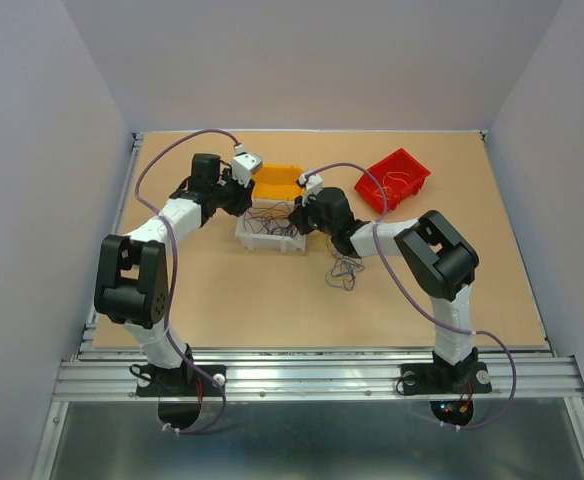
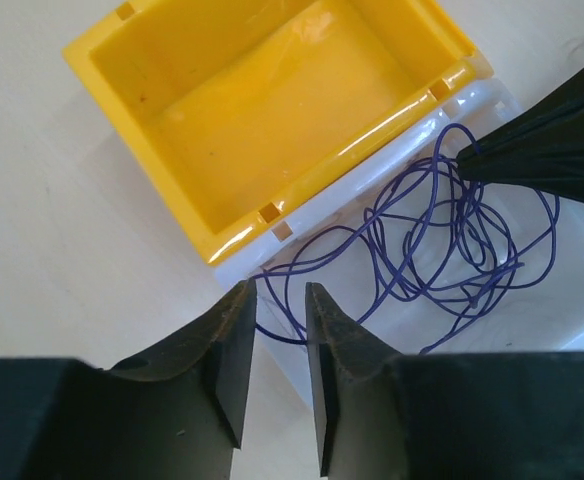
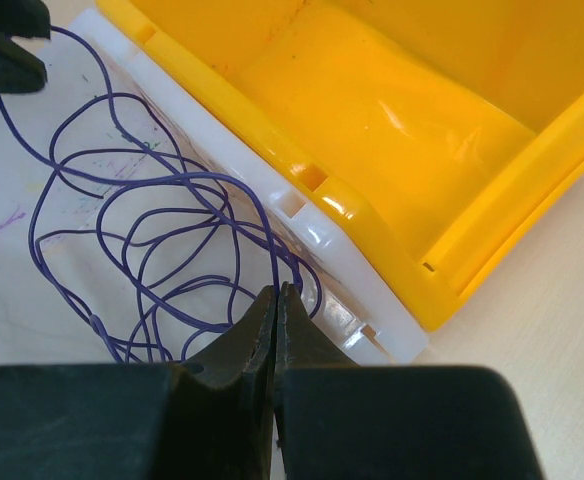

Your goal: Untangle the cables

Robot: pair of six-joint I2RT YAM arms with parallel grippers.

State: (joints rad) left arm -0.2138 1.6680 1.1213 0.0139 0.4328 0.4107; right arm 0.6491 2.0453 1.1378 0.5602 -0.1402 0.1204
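The purple cables [image 3: 162, 178] lie in loose loops inside the white bin [image 3: 12, 280], which sits right against the yellow bin [image 3: 392, 110]. The yellow bin has nothing in it that I can see.

The left gripper [image 2: 279, 292] hangs over the left end of the white bin. Its two fingers are a little bit apart, with a thin gap between them. One purple strand runs under that gap, but the fingers are not squeezing it.

The right gripper [image 3: 275, 292] comes in from the other side of the white bin. Its fingers are pressed tight together, and purple loops cross right at the tips (I cannot tell if a strand is caught between them).

From above, another small messy clump of thin wires [image 1: 344, 270] lies on the brown table [image 1: 222, 300], just beside the right arm. A red bin [image 1: 412, 165] sits farther back on the right, with a few thin wires in it.
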